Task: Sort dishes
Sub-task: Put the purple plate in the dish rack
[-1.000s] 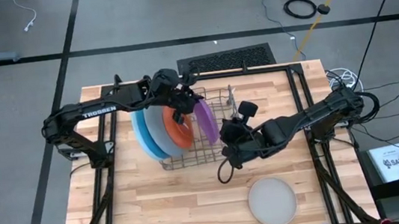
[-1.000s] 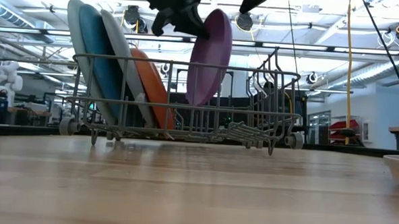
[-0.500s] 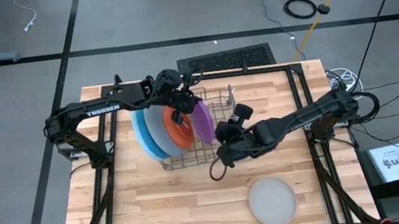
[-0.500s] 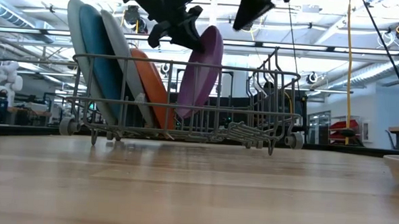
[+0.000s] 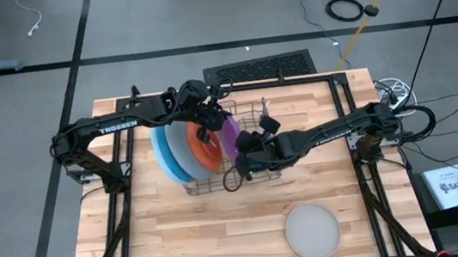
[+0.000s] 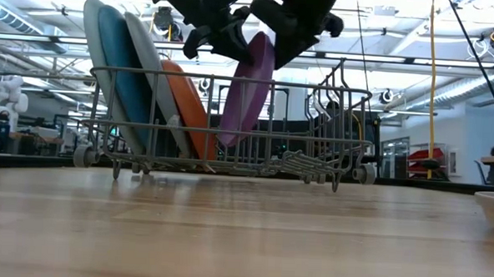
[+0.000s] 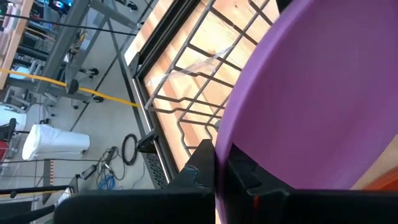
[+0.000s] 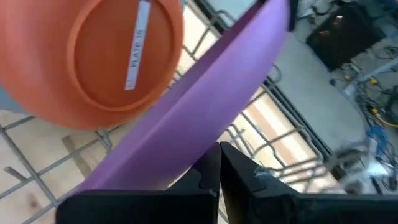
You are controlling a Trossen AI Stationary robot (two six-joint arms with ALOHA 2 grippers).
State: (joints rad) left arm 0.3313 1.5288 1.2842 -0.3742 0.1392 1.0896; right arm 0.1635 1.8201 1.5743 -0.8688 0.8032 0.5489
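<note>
The purple plate [image 5: 230, 134] stands tilted in the wire dish rack [image 5: 250, 114], leaning away from the orange plate [image 5: 207, 153]. Its lower rim [image 6: 228, 138] is down among the wires. The pale blue [image 5: 160, 154], blue [image 5: 172, 159] and grey [image 5: 186, 161] plates stand on edge at the rack's left end. My left gripper [image 5: 211, 123] is shut on the purple plate's top. My right gripper [image 5: 241, 156] is shut, with its tips at the plate's other side. The pale grey plate [image 5: 312, 230] lies flat on the table. My left gripper pinches the purple plate's upper rim [image 7: 219, 144] between its two fingers, coming slanting down from the table's left. The plate hangs tilted below the fingers with its lower rim in the rack. My right gripper's shut fingertips [image 8: 214, 155] stand at the plate's rim [image 8: 205, 140], coming from the table's right. Whether they press on it I cannot tell.
The rack's upright wires and raised end [image 6: 342, 92] stand to the right of the purple plate. The orange plate [image 6: 186, 102] leans close beside it. Bare wooden table [image 5: 189, 237] lies in front of the rack.
My left gripper has gone down with the purple plate and swung its lower rim toward the orange plate; that rim is now among the rack's wires. My right gripper has gone toward the table's left, from beside the rack up to the purple plate.
</note>
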